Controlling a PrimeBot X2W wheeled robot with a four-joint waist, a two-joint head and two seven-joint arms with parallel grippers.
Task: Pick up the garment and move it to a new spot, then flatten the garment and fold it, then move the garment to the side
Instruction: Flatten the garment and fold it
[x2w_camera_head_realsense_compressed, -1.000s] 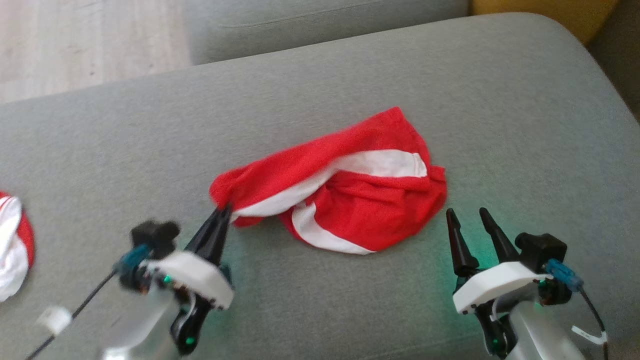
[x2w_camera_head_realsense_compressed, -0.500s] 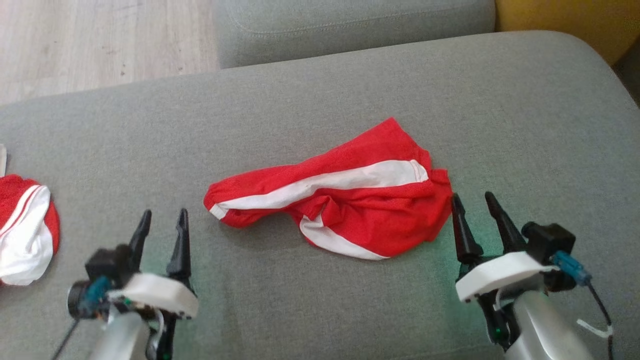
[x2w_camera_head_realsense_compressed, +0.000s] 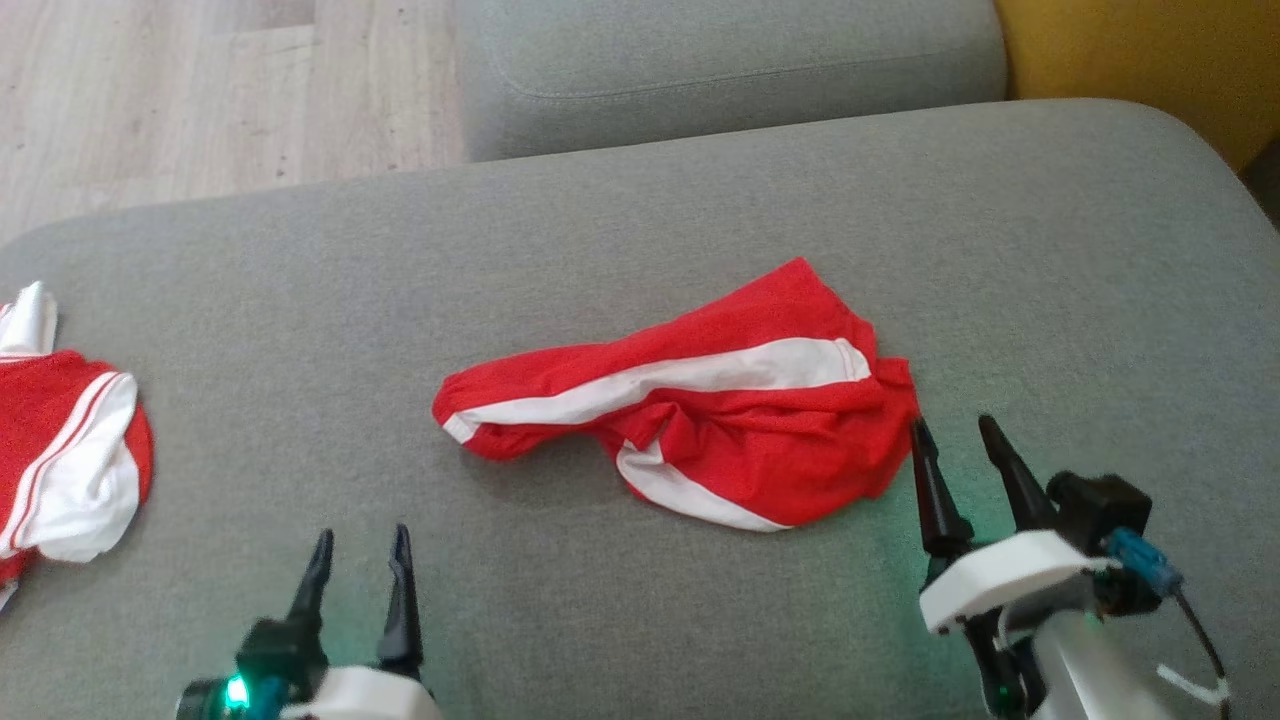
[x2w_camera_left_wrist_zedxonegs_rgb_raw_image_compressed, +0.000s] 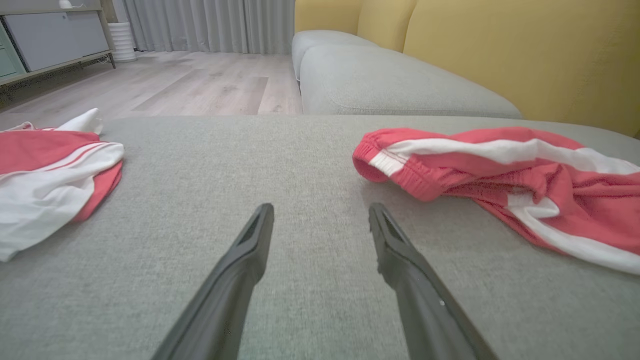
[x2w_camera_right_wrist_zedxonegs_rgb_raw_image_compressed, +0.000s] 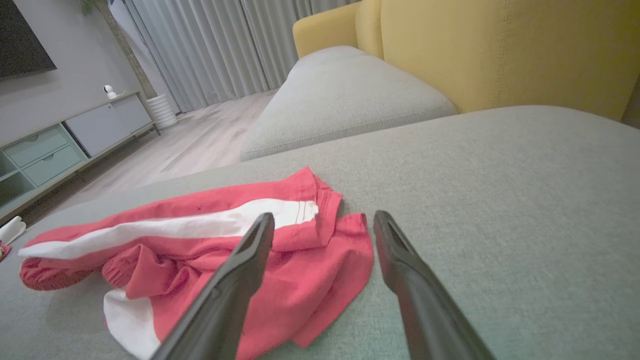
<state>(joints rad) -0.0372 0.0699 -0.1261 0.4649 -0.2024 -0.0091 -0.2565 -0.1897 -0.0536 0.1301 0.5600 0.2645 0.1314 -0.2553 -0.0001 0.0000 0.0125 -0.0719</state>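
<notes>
Grey upholstered sofa seat (x2w_camera_head_realsense_compressed: 640, 230) forms the work surface. Behind it are an adjoining grey cushion (x2w_camera_head_realsense_compressed: 730, 60), a yellow backrest (x2w_camera_head_realsense_compressed: 1150, 60) and a light wooden floor (x2w_camera_head_realsense_compressed: 200, 90).

1. Garment (x2w_camera_head_realsense_compressed: 740, 440): red fabric with white stripes, lying crumpled and unfolded near the centre of the seat. Its gathered elastic end faces the robot's left; its loose hem faces the robot's right.
2. Left end effector (x2w_camera_head_realsense_compressed: 362, 535): located at the lower left of the head view, over bare upholstery. Fingers are spread apart with nothing between them. It is well apart from the garment.
3. Right end effector (x2w_camera_head_realsense_compressed: 950, 425): located at the lower right of the head view. Fingers are spread apart with nothing between them. The inner fingertip is just beside the garment's right edge; contact cannot be confirmed.
4. Second red-and-white garment (x2w_camera_head_realsense_compressed: 60, 450): lies bunched at the far left edge of the seat, well apart from the first.
</notes>
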